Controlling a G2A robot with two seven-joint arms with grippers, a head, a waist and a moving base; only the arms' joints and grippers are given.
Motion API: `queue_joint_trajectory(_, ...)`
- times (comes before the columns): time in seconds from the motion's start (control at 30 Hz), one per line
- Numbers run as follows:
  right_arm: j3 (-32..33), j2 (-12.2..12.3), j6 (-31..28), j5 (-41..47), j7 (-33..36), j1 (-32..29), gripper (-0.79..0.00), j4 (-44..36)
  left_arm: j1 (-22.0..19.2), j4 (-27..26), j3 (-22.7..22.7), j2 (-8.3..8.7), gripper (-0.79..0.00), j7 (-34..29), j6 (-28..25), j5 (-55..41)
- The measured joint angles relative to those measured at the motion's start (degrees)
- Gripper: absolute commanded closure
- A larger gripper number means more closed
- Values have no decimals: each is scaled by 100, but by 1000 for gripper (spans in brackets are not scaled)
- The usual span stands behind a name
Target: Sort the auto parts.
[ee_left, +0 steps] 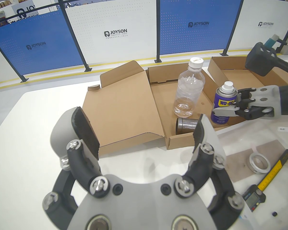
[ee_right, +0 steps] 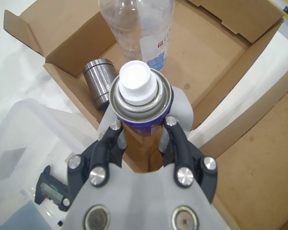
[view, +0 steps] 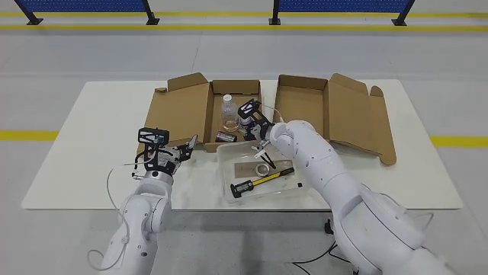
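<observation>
My right gripper [ee_right: 141, 125] is shut on a blue spray can [ee_right: 140, 101] with a white cap, held upright inside the left cardboard box [view: 183, 111]. The can [ee_left: 224, 105] stands beside a clear plastic bottle [ee_left: 187, 90] and a steel cylinder [ee_left: 186, 125] that lies on the box floor. In the top view the right gripper [view: 250, 123] is at the box's front right corner. My left gripper [ee_left: 144, 132] is open above the bare table, short of the box; in the top view the left gripper [view: 183, 153] holds nothing.
A clear plastic tray [view: 229, 153] in front of the boxes holds a digital caliper [view: 263, 181], a metal ring [ee_left: 259, 162] and small black parts. A second open cardboard box [view: 347, 115] sits to the right. The table's left part is free.
</observation>
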Motion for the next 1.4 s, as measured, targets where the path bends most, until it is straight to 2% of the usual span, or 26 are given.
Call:
queue_joint_trajectory(0.13,13,-21,34,-13,-6,13,-132,41,0,0,0,0,-785,0,0,0)
queue_joint_trajectory(0.2,22,-28,56,-20,-33,14,-111,66,0,0,0,0,-785,0,0,0)
queue_joint_trajectory(0.23,25,-29,56,-23,-45,12,-55,79,0,0,0,0,-785,0,0,0)
queue_joint_trajectory(0.3,39,-33,46,-19,-67,1,0,111,0,0,0,0,-785,0,0,0)
queue_joint_trajectory(0.43,90,-37,3,52,-117,-7,0,146,0,0,0,0,-785,0,0,0)
queue_joint_trajectory(0.53,102,-41,3,44,-116,-2,-111,163,0,0,0,0,-785,0,0,0)
queue_joint_trajectory(0.77,137,-50,32,44,-127,-29,-135,204,0,0,0,0,-785,0,0,0)
queue_joint_trajectory(0.87,153,-56,26,54,-114,-43,-206,207,0,0,0,0,-785,0,0,0)
queue_joint_trajectory(1.03,174,-62,34,51,-100,-61,-256,222,0,0,0,0,-785,0,0,0)
queue_joint_trajectory(1.1,184,-62,43,48,-105,-65,-299,235,0,0,0,0,-785,0,0,0)
queue_joint_trajectory(1.4,242,-40,71,53,-143,-83,-360,279,0,0,0,0,-785,0,0,0)
